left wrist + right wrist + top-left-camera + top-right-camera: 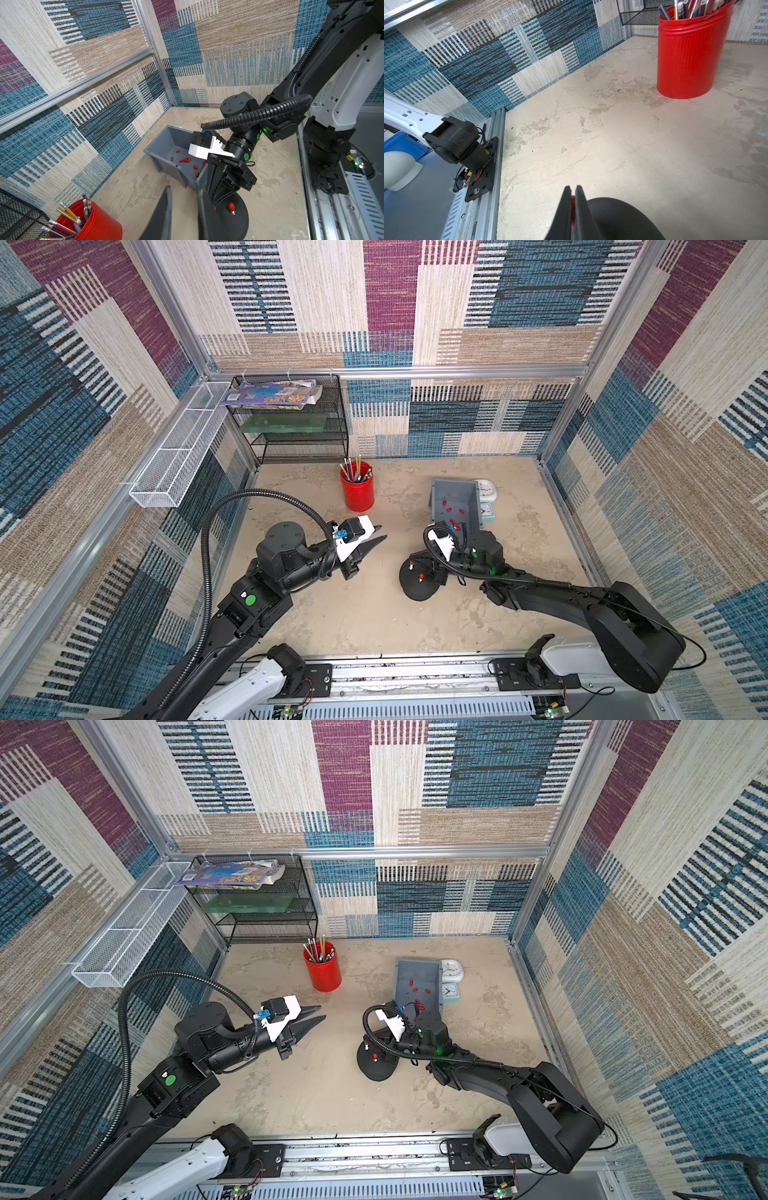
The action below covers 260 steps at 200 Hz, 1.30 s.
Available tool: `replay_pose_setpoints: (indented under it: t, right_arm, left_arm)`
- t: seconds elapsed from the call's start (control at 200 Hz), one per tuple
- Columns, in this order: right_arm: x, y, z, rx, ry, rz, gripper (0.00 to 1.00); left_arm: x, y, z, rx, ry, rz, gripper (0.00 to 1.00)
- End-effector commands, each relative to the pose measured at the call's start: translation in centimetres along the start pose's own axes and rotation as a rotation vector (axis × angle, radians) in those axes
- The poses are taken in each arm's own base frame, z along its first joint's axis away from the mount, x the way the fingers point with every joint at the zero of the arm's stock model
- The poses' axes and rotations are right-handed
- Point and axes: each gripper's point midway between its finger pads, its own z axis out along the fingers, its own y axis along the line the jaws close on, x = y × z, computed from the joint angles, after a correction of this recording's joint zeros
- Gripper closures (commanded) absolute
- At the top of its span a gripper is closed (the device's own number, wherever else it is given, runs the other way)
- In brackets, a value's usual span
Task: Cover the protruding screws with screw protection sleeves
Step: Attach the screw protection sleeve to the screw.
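The black dome base (417,587) (376,1067) (236,220) stands mid-table. Two of its protruding screws wear red screw protection sleeves (421,576) (375,1056) (232,206); the other screws are hidden under the right arm. My right gripper (573,188) points nearly level over the dome (618,218), shut on one red sleeve (573,200) pinched between its fingers. Several loose sleeves (451,510) (185,160) lie in the grey bin (453,487) (417,971) (164,143) just behind the dome. My left gripper (383,532) (322,1011) (185,189) hovers left of the dome, open and empty.
A red cup of pencils (358,491) (323,973) (689,58) stands behind the left gripper. Two small clocks (484,490) sit beside the bin. A black mesh shelf (291,423) and a white wire basket (183,448) line the back-left corner.
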Motion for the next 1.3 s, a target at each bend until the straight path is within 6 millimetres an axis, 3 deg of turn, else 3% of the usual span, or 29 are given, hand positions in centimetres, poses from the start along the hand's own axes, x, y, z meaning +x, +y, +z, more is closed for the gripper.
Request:
replay_pose_setpoints:
  t: [0.0, 1.297]
  right_arm:
    - [0.4, 0.6, 0.1, -0.036, 0.012, 0.013, 0.92]
    - [1.4, -0.4, 0.4, 0.044, 0.063, 0.010, 0.90]
  left_arm:
    - [-0.7, -0.2, -0.2, 0.013, -0.022, 0.025, 0.78]
    - [-1.0, -0.5, -0.4, 0.032, -0.036, 0.024, 0.78]
